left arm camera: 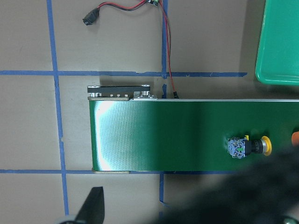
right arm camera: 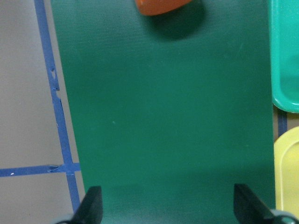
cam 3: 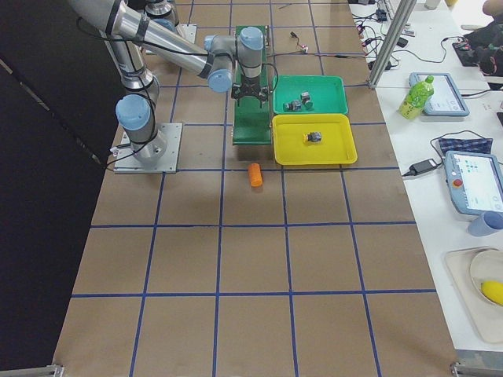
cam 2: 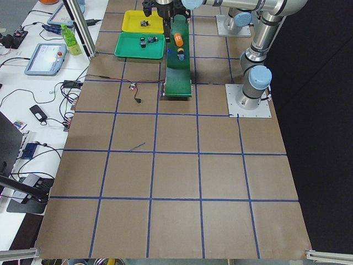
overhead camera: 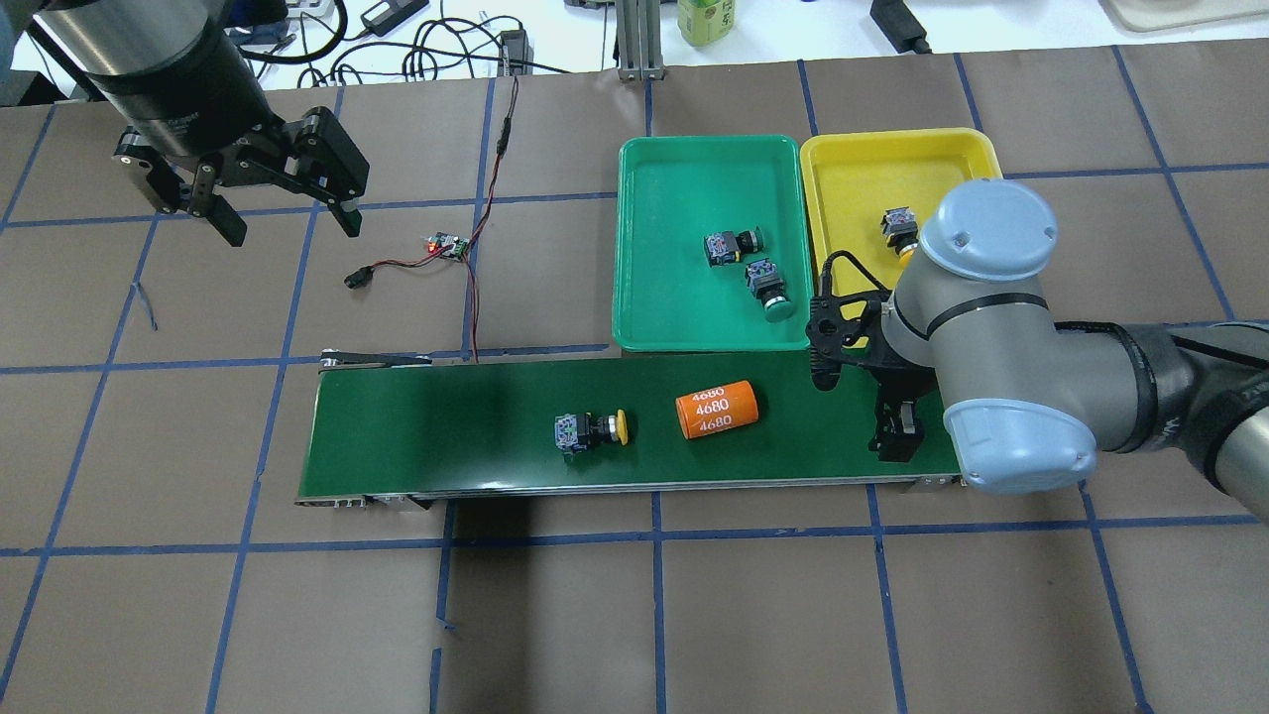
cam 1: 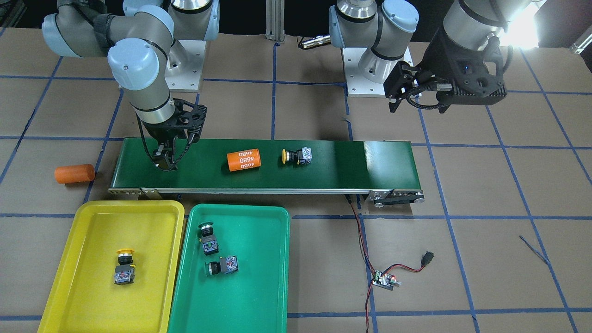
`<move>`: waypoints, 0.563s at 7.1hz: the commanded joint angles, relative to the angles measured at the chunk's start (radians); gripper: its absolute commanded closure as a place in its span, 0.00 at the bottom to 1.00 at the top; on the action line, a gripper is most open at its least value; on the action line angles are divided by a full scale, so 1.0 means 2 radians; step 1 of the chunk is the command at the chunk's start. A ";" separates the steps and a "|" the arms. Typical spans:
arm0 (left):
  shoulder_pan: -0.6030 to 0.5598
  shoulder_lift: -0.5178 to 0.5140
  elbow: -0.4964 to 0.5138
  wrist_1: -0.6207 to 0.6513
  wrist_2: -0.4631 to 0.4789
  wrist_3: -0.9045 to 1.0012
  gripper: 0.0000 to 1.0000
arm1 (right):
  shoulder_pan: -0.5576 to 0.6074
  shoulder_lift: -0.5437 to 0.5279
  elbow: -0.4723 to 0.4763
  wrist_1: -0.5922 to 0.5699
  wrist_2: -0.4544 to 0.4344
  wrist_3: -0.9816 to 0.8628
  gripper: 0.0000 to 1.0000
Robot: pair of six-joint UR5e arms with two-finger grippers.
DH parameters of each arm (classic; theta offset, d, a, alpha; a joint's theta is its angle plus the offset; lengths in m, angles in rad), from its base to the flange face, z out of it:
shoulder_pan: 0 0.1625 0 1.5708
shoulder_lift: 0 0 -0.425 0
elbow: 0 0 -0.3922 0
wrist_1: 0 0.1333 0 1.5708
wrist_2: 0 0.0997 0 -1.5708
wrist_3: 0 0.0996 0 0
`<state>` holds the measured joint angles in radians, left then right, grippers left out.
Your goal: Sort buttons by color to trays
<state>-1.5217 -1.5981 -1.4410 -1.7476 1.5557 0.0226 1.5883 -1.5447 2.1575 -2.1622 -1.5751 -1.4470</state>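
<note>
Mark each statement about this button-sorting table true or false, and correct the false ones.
1. The green tray holds two green-capped buttons. True.
2. The yellow tray is empty. False: the yellow tray holds one yellow-capped button.
3. Another yellow-capped button lies on the conveyor belt near an orange cylinder. True.
4. The right pincer grips the orange cylinder. False: the right pincer is open and empty over the belt's end.
5. The left pincer holds a button. False: the left pincer is open, empty, away from the belt.

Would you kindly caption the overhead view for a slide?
Right tool open over the belt carrying a cylinder and yellow button; three buttons sorted in trays.
</note>
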 commanded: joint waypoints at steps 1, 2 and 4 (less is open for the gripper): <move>0.000 0.001 0.001 -0.001 0.000 -0.001 0.00 | 0.014 0.003 0.000 -0.001 0.008 -0.002 0.00; 0.000 0.001 0.000 -0.001 0.001 -0.001 0.00 | 0.019 0.004 -0.003 -0.002 0.008 -0.003 0.00; 0.000 -0.002 -0.006 0.000 -0.002 -0.001 0.00 | 0.019 0.008 -0.002 -0.002 0.009 -0.003 0.00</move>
<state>-1.5217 -1.5992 -1.4435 -1.7477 1.5548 0.0215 1.6238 -1.5348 2.1547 -2.1651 -1.5579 -1.4523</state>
